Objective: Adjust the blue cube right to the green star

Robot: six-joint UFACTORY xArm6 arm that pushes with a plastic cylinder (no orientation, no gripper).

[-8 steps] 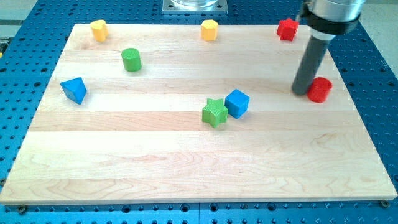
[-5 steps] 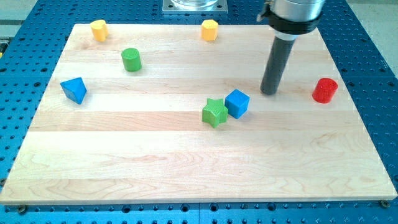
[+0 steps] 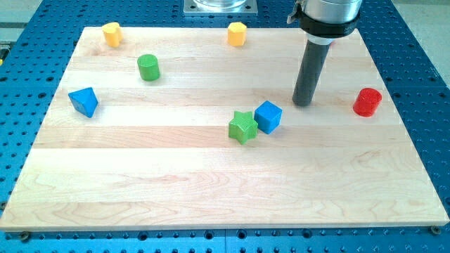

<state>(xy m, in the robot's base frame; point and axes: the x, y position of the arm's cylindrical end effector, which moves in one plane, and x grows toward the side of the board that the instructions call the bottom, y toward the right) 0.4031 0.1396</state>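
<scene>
The blue cube [image 3: 268, 117] sits near the board's middle, touching the right side of the green star [image 3: 243, 127], slightly above it in the view. My tip [image 3: 303, 103] rests on the board up and to the right of the blue cube, a short gap away, not touching it. The rod rises toward the view's top.
A red cylinder [image 3: 367, 102] lies at the right. A green cylinder [image 3: 148, 67] and a blue triangular block [image 3: 84, 102] lie at the left. Two yellow blocks [image 3: 112, 33] [image 3: 237, 33] sit along the top edge. The wooden board [image 3: 225, 190] lies on a blue perforated table.
My tip moved left from beside the red cylinder to near the blue cube. The rod now hides the red block at the top right. The red cylinder has moved slightly to the right; no other block has moved.
</scene>
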